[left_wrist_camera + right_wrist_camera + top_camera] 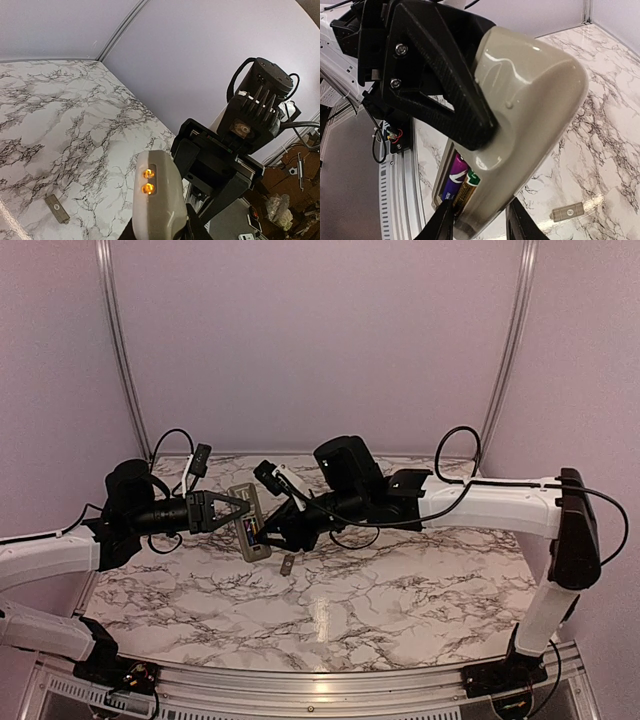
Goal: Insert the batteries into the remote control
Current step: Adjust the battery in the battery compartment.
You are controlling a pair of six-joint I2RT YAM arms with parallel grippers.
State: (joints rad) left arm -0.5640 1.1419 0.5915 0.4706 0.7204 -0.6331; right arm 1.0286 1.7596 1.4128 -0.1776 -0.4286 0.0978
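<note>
My left fingers [440, 75] are clamped on the remote control [530, 100], held above the middle of the worktop [400, 600]. Both batteries [460, 182] look seated. I can't tell whether my right fingers [440, 225], straddling its end, are gripping. Next I'd probably fetch the small grey piece [288, 563].

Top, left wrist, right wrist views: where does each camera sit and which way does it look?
Top external: fixed above and behind, looking down on the table; left arm and right arm both show.
Left wrist: on the left arm, looking past the remote control in the left gripper, barely in frame, toward the right arm.
Right wrist: on the right arm, close on the remote's back and the batteries; right gripper tips at bottom.
All three share the remote and a small grey piece on the table.
</note>
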